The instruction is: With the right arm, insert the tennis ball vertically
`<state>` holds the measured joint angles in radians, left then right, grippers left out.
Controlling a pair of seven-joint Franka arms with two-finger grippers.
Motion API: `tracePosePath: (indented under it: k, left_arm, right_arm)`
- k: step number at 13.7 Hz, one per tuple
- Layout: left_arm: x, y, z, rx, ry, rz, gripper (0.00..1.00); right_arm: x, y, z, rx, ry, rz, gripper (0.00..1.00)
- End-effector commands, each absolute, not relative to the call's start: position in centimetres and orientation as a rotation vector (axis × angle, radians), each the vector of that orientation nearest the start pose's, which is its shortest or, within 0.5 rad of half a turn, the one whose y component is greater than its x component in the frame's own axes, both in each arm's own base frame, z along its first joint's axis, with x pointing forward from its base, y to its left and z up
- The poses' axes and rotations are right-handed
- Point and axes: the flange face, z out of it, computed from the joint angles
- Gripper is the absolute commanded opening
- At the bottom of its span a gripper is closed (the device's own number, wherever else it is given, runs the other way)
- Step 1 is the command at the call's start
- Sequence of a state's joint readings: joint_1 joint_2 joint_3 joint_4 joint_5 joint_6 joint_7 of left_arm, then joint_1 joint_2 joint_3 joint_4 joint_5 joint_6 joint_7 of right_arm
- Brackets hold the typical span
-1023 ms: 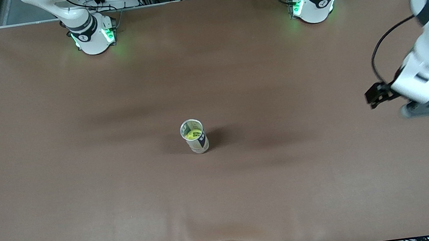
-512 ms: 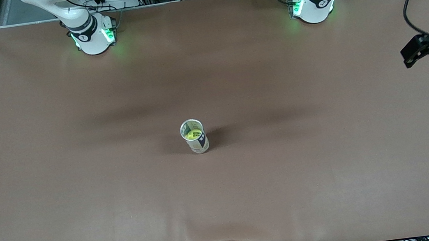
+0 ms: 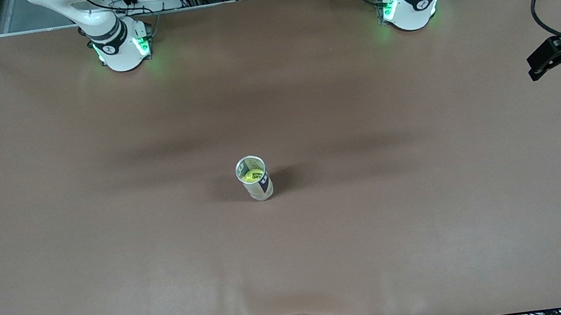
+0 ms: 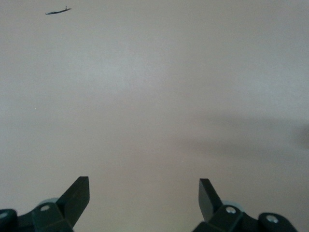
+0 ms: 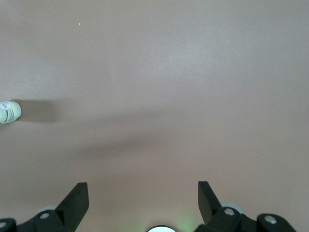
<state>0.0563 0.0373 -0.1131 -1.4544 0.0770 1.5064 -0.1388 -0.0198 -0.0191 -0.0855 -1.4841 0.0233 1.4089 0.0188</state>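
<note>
On the brown table [image 3: 109, 256], the tennis ball [image 3: 251, 175] sits in its can [image 3: 256, 181], well apart from both open, empty pincers.

tube [image 5: 8, 112] cut off at edge, label unreadable

Some dark print can be seen on the can [image 3: 254, 178] label and on the ball [image 3: 251, 175] inside, but nothing can be read.
</note>
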Motion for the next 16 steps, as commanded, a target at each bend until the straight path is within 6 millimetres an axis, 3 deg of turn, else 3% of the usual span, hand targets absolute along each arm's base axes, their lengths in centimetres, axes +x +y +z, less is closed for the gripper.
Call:
tracePosePath:
  k: [1, 4, 9, 16]
  left_arm:
    - [54.5, -1.1, 66.5, -3.093, -0.089, -0.064, 1.0]
    - [54.0, -2.1, 66.1, -3.094, -0.062, -0.062, 1.0]
    - [53.8, -1.6, 65.8, -3.094, -0.012, -0.029, 1.0]
    - [50.6, -2.7, 65.8, -3.158, -0.022, 0.048, 1.0]
  right_arm:
    - [53.0, -5.0, 66.5, -3.104, 0.182, 0.091, 1.0]
    - [53.0, -4.8, 66.3, -3.104, 0.177, 0.096, 1.0]
    - [52.9, -5.0, 66.2, -3.105, 0.099, 0.109, 1.0]
    - [52.8, -4.9, 66.2, -3.105, 0.084, 0.114, 1.0]
